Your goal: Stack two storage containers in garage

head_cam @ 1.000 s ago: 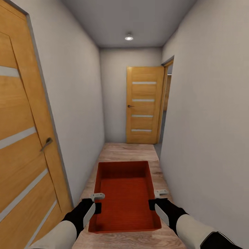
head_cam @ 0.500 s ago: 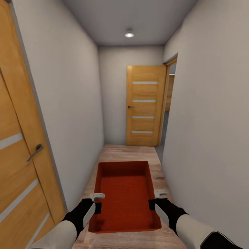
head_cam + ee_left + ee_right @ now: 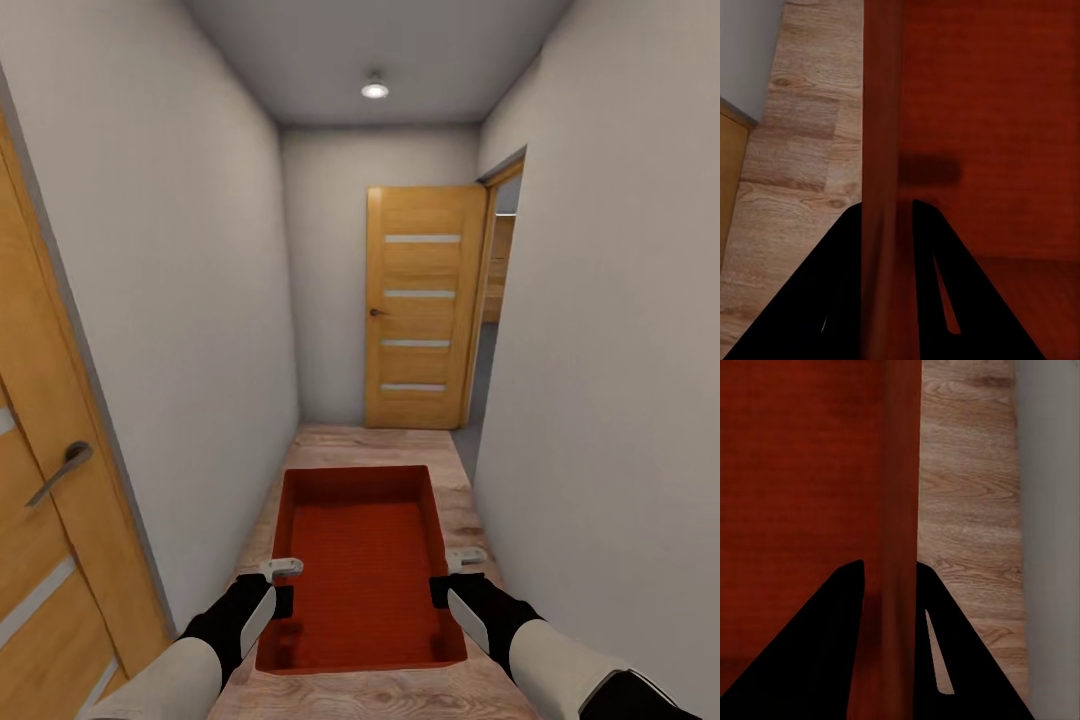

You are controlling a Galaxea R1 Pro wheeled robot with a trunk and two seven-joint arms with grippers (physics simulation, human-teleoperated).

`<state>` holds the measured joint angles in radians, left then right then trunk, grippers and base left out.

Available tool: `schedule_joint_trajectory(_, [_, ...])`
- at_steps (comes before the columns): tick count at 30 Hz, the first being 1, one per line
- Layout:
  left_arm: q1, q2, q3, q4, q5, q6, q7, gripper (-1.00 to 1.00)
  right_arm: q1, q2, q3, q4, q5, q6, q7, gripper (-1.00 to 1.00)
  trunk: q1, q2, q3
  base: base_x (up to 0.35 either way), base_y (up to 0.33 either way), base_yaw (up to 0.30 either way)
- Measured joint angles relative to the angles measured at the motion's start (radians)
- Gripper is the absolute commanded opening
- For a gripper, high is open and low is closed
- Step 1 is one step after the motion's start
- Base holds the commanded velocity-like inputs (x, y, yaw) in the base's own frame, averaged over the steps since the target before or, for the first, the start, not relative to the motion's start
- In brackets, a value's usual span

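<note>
An orange-red rectangular open-top storage container (image 3: 362, 565) with low, slightly flared walls sits in the lower centre of the head view, carried level above the light wood plank floor (image 3: 370, 443) of a narrow white-walled corridor. The left gripper (image 3: 284, 600), black with pale finger tips, is clamped on the container's left long wall near the bottom of the frame, and the right gripper (image 3: 440, 592) is clamped on the opposite long wall at about the same height in the picture. In the left wrist view, the left gripper (image 3: 886, 217) has its two dark fingers (image 3: 832, 300) straddling the container's wall (image 3: 881, 112), one outside over the plank floor (image 3: 802, 135) and one inside over the ribbed red bottom (image 3: 997, 112). In the right wrist view, the right gripper (image 3: 891, 574) grips likewise, its fingers (image 3: 817, 660) on either side of the red wall (image 3: 900, 457), with plank floor (image 3: 967, 510) and a strip of grey-white wall (image 3: 1050, 510) beyond. At the centre right of the head view, a honey-coloured wooden door with four pale horizontal strips (image 3: 422, 308) stands at the corridor's far end beside an open doorway (image 3: 495, 300). Another wooden door with a metal lever handle (image 3: 55, 470) fills the lower left edge of the frame. A round ceiling light (image 3: 375, 89) glows at the top centre.
</note>
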<state>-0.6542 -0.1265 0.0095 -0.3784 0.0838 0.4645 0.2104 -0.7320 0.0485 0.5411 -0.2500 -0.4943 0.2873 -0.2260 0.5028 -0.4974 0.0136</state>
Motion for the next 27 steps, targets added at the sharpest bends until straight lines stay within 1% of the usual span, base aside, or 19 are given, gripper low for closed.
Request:
schedule_joint_trajectory(2, [0.0,0.002,-0.002,0.003,0.005,-0.001,-0.001,-1.0,0.0,0.002,-0.002,0.0,0.004,0.003,-0.001,-1.0,0.0,0.0,0.0,0.322,0.0,-0.144])
schedule_joint_trajectory(10, [0.0,0.003,-0.001,0.005,0.004,-0.001,-0.003,-1.0,0.0,0.003,-0.003,0.0,0.006,0.005,-0.002,-1.0,0.0,0.0,0.0,0.322,0.0,-0.213])
schedule_joint_trajectory(27, [0.0,0.001,-0.001,0.002,0.002,0.0,0.0,-1.0,0.0,0.001,0.0,0.0,0.001,0.002,-0.001,-1.0,0.0,0.0,0.0,0.323,0.0,-0.011])
